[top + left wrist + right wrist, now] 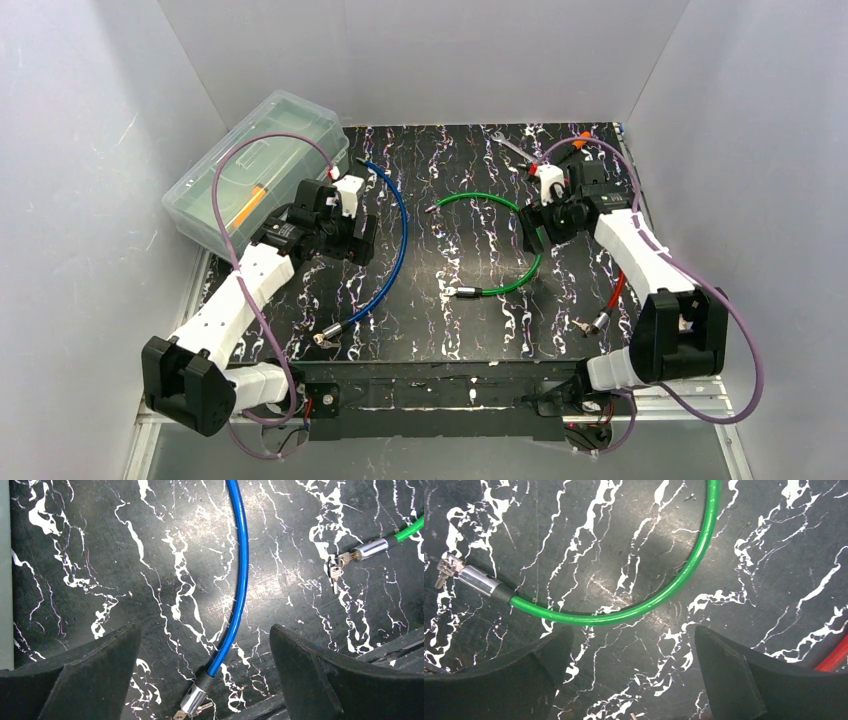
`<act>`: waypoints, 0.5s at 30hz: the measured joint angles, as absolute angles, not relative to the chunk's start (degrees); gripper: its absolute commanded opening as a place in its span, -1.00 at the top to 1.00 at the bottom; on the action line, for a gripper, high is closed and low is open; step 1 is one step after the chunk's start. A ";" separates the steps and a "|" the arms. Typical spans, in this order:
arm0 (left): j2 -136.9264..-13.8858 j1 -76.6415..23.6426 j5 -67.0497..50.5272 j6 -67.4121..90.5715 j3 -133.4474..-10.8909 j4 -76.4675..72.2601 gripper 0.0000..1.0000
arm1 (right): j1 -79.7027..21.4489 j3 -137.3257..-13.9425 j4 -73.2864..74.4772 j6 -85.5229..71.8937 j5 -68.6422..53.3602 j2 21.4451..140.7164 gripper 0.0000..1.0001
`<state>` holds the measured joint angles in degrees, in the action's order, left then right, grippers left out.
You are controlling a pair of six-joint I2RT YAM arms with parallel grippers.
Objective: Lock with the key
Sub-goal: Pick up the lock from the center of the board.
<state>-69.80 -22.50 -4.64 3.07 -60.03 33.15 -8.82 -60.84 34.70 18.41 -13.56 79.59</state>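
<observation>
Left claw [205, 675] apart over blue cable lock [241, 575] | right claw [631, 672] apart above green cable lock [644, 607]

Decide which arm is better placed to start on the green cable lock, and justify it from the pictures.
Right. Its open tool hangs directly above the green cable lock, whose keyed end lies nearby. The left tool, also open, hovers over the blue cable lock instead.

- A clear plastic box [255, 170] with a lid is seen at the far left, beside the black marbled mat [470, 330].
- An orange item is visible inside it.
- A wrench [508, 147] lies at the mat's far edge.
</observation>
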 measured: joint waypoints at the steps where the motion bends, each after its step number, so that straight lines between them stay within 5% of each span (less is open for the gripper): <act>1: -69.49 -22.50 -5.06 2.74 -60.03 32.99 -0.99 | -8.67 -62.06 35.57 18.74 -13.39 80.62 -1.00; 15: -67.20 -22.50 -6.72 1.39 -60.49 33.01 -0.99 | 12.36 -70.74 46.28 22.74 -10.04 89.38 -0.94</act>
<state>-67.20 -22.50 -6.72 1.39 -60.49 33.01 12.36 -70.74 46.28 22.74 -10.04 89.38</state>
